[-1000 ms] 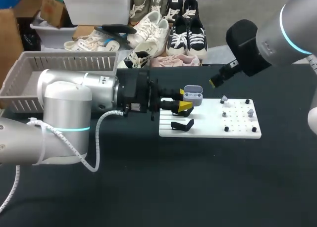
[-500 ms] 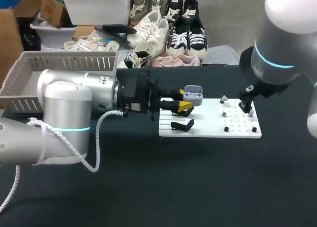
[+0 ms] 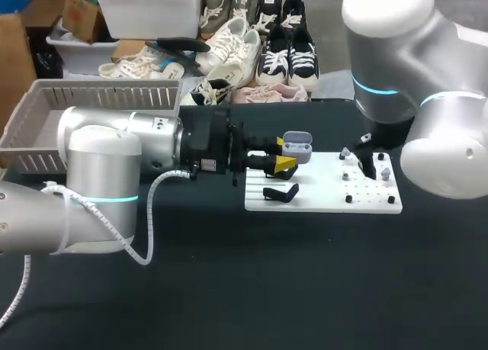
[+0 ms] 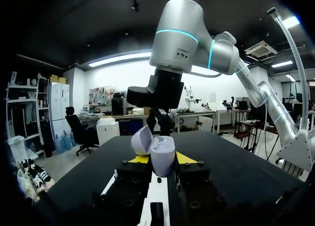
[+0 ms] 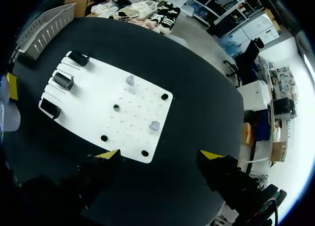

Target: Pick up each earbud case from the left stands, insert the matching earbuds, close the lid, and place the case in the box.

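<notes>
My left gripper (image 3: pixel 285 156) is shut on a lavender earbud case (image 3: pixel 297 146), held above the left end of the white board (image 3: pixel 320 200) with its lid up. In the left wrist view the case (image 4: pixel 162 156) sits upright between the yellow fingertips (image 4: pixel 139 159), lid (image 4: pixel 140 140) tipped back. Two grey earbuds (image 3: pixel 345 152) (image 3: pixel 385 172) rest on the board's right half. My right gripper (image 3: pixel 367 158) hangs open over them. From the right wrist, both earbuds (image 5: pixel 130 80) (image 5: pixel 154 125) lie ahead of the open gripper (image 5: pixel 160 154), nothing between its fingers.
Black stands (image 5: pixel 63 80) line the board's left end, one (image 3: pixel 280 192) empty under the held case. Small black pegs (image 5: pixel 164 96) stand near the board's corners. A grey slatted basket (image 3: pixel 91 110) sits at the table's far left.
My right arm swung down from the back right to just above the board's earbud side. The left arm and the case have not moved.
</notes>
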`<state>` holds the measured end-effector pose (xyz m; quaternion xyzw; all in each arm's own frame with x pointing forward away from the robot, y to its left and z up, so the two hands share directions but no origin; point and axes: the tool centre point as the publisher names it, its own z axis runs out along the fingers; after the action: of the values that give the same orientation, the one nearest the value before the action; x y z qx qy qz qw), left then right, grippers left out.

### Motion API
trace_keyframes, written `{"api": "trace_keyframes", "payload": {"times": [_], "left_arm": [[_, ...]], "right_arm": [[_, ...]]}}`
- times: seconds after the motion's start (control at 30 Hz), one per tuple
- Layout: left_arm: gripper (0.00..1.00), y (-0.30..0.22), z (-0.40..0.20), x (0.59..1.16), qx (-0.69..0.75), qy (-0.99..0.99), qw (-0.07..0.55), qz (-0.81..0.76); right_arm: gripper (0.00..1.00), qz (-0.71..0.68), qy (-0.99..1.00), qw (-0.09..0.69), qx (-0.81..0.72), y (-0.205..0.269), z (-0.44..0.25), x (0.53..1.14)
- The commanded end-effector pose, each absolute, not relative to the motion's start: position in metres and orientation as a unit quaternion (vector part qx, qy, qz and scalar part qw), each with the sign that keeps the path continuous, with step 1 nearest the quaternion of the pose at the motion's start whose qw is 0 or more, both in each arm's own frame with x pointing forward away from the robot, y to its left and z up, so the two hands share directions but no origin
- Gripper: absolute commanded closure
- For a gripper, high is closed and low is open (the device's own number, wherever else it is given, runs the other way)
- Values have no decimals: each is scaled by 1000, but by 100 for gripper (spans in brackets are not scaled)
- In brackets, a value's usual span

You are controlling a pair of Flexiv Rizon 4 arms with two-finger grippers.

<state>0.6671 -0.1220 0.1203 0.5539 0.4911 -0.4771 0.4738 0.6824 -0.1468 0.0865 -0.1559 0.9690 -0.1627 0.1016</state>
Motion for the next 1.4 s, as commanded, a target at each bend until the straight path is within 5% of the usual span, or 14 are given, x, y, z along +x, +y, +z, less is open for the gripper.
{"api": "trace_keyframes", "payload": {"times": [0.03, 0.37, 0.67, 1.4], "left_arm": [[100, -122, 120, 666, 553, 492, 476, -476], [100, -122, 120, 666, 553, 492, 476, -476], [100, -122, 120, 666, 553, 492, 476, -476], [100, -122, 120, 666, 553, 492, 476, -476]], "right_arm": [[0, -169, 971, 79, -146, -143, 76, 693], [0, -164, 975, 100, -114, -145, 61, 697], [40, -150, 979, 99, -99, -143, 55, 701], [59, -167, 979, 82, -82, -144, 34, 712]]}}
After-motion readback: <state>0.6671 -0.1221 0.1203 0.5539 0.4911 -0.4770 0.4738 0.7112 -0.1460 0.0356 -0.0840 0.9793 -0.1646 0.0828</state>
